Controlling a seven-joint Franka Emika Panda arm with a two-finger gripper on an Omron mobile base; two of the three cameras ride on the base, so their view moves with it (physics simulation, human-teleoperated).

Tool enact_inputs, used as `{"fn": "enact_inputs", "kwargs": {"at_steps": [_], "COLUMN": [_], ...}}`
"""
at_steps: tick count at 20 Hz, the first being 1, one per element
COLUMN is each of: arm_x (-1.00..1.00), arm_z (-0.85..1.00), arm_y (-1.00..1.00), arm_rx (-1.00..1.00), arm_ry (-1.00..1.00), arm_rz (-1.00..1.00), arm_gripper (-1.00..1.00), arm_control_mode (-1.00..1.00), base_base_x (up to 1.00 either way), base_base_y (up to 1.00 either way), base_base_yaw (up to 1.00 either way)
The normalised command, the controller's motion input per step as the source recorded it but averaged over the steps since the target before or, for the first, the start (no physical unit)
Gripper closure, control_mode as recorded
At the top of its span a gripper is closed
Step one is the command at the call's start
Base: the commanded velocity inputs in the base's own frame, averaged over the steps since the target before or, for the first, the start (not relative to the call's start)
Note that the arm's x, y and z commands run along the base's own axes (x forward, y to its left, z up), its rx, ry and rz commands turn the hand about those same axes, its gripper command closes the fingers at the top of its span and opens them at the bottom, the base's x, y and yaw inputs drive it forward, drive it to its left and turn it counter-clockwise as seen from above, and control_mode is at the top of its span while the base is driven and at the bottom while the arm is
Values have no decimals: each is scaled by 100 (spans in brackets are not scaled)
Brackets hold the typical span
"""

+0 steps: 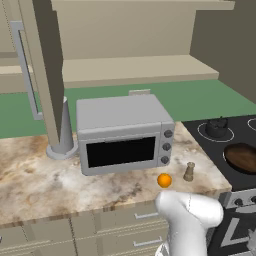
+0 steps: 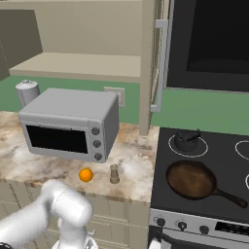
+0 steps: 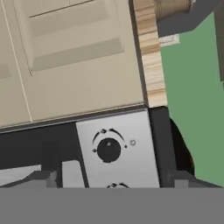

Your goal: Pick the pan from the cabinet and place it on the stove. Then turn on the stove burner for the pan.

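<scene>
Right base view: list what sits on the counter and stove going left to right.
Grey canister → microwave → orange ball → small shaker → pan on the stove, with the small lidded pot behind it.

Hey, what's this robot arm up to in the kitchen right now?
The shallow dark brown frying pan already sits on the black glass cooktop, in front of a small dark lidded pot. The white arm has reached down low at the stove front, and its hand camera looks straight at a small dark knob on the silver front panel. Nothing is held, so turning on the burner looks like the step left.
</scene>
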Motion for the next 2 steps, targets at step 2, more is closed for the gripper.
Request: {"fn": "enact_inputs", "kwargs": {"at_steps": [2], "arm_x": [-66], "arm_z": [37], "arm_y": [8], "arm_rx": [0], "arm_ry": [-2], "arm_rz": [1], "arm_gripper": [-100], "arm_control_mode": [-100], "base_base_x": [0], "base_base_y": [0], "base_base_yaw": [0]}}
